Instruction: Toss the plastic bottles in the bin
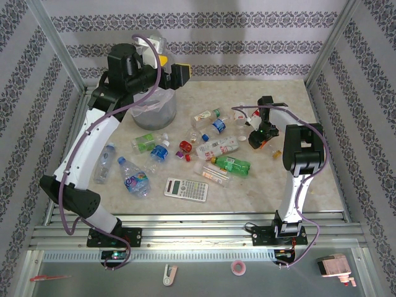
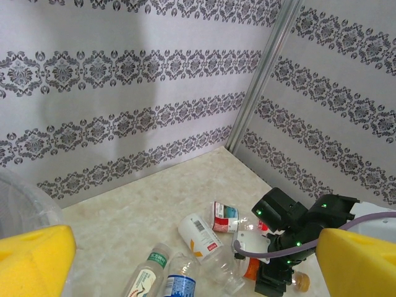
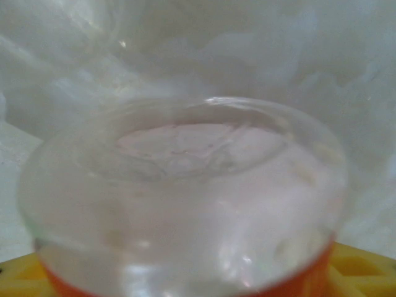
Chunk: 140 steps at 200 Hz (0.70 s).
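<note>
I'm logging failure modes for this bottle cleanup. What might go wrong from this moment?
1. The right gripper is down around an orange-labelled bottle. Its smooth round body may slip from the grip.
2. The white-labelled bottle and others lie close beside it and may get knocked when it lifts.
3. The left gripper, open, hangs above the bin, so the arms might collide at the drop.
</note>
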Each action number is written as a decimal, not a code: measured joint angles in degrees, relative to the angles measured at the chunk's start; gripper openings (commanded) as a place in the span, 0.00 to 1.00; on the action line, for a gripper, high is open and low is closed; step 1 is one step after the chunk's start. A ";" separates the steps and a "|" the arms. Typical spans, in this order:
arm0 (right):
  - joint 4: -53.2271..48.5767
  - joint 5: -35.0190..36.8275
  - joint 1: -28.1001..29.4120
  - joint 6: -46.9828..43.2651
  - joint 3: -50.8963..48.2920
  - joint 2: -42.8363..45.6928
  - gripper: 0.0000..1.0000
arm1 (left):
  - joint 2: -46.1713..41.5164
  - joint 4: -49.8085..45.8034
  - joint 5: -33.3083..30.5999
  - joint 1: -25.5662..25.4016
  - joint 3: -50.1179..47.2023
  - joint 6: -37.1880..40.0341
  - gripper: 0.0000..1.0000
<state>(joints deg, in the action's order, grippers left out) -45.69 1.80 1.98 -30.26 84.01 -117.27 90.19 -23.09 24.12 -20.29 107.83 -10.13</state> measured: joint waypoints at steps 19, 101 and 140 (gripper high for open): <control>-0.61 -0.59 0.00 1.03 -0.20 0.20 0.55 | -1.09 0.00 -0.02 -0.02 -0.74 -0.02 1.00; -0.85 -1.86 -0.90 6.25 -0.57 5.73 0.47 | -4.55 0.68 -0.24 -0.98 -2.38 0.00 1.00; -0.76 -5.14 -4.42 10.36 -1.03 10.99 0.43 | -5.25 1.14 -0.22 -1.77 -4.26 -0.15 1.00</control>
<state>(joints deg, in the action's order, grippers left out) -46.46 -3.33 -2.44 -19.90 82.98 -106.28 84.95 -21.96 23.90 -22.06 103.57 -10.28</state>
